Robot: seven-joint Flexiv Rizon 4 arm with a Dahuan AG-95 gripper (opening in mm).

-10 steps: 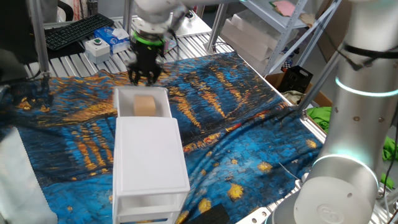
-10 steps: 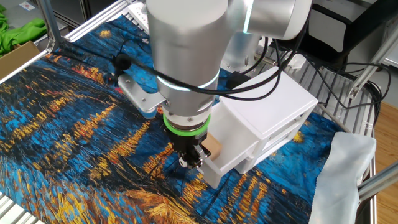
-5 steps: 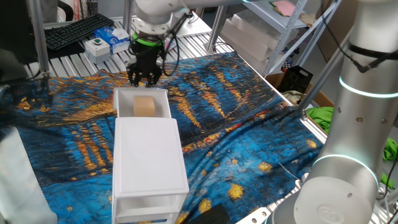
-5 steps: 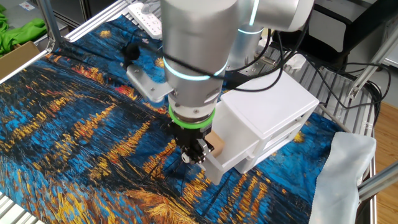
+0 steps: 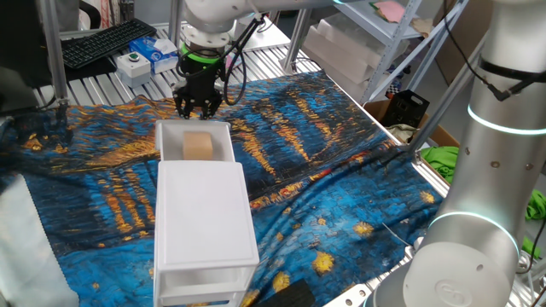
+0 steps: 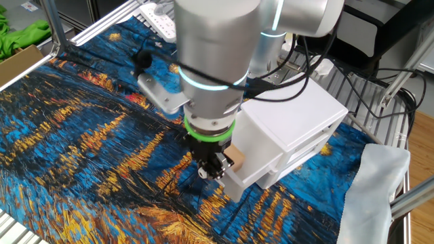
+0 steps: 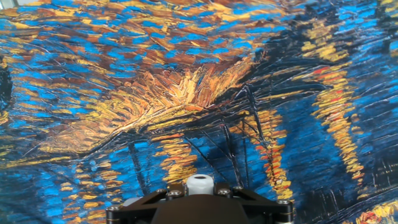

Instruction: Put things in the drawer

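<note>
Resting inside the pulled-out drawer (image 5: 194, 128), the wooden cube (image 5: 199, 145) is placed, so we judge closing comes next. We should bring the pincer (image 5: 197, 107), its fingers nearly together and holding nothing, squarely against the drawer's front wall and push evenly. Against a second ago, the pincer stands at the same height; cube, drawer and cabinet (image 5: 205, 217) are unchanged.

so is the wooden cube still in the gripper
No, the wooden cube lies in the open top drawer, and the gripper stands beyond the drawer's front, holding nothing.
</note>
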